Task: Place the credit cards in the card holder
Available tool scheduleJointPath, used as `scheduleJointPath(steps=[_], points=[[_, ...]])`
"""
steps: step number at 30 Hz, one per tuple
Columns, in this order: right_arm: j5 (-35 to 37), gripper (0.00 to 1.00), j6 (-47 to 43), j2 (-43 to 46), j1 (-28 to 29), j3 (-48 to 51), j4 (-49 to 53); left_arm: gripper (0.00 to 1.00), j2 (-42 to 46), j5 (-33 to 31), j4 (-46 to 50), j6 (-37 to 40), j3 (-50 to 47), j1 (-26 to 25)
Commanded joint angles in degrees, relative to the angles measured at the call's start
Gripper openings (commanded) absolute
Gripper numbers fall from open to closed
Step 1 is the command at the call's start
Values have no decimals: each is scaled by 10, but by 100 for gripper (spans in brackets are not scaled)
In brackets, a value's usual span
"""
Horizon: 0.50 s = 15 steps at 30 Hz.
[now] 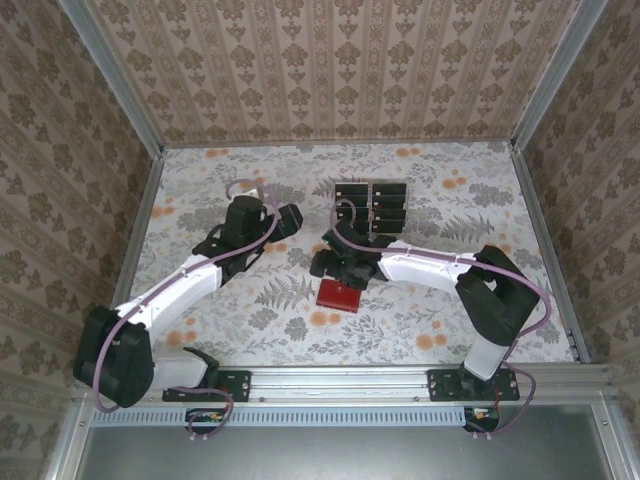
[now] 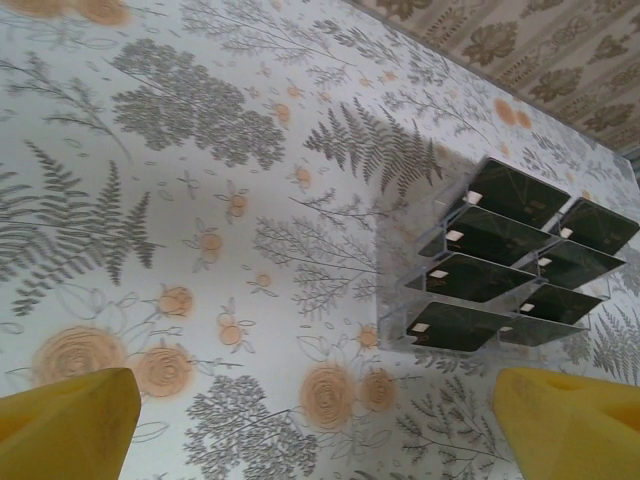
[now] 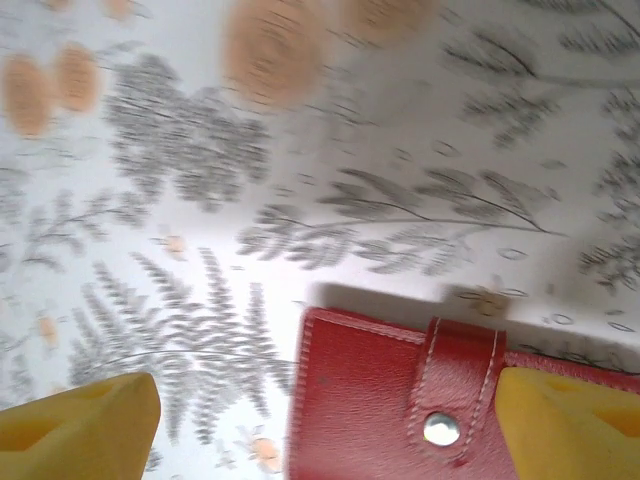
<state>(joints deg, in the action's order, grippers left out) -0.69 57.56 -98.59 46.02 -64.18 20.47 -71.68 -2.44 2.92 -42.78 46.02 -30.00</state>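
Observation:
The red card holder (image 1: 340, 296) lies folded on the floral table, its strap held down by the metal snap (image 3: 441, 429). My right gripper (image 1: 341, 268) hovers just above its far edge, open; its yellow fingertips (image 3: 78, 428) stand wide, the right one over the card holder (image 3: 380, 400) and the left one off its left side. Several black credit cards (image 1: 385, 205) sit in a clear plastic rack (image 2: 400, 300) at the back centre. My left gripper (image 1: 288, 220) stands open to the left of the rack and holds nothing. The cards (image 2: 505, 255) show ahead and to the right of its yellow fingertips (image 2: 65, 425).
Patterned walls close in the table (image 1: 250, 310) on three sides. A metal rail (image 1: 340, 385) with both arm bases runs along the near edge. The right arm's white link (image 1: 420, 265) stretches across the table right of the card holder.

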Motion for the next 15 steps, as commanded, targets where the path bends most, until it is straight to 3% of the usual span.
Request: scheduleJointPath(steps=[1,7,15], points=[[41,88,-88,28,2,-25,88,100,37,-10,25,7,-22,18],[90,88,-217,67,-19,-10,194,100,68,-16,39,2,-48,31],[18,89,-140,79,-15,89,111,100,109,-98,-6,2,-93,13]])
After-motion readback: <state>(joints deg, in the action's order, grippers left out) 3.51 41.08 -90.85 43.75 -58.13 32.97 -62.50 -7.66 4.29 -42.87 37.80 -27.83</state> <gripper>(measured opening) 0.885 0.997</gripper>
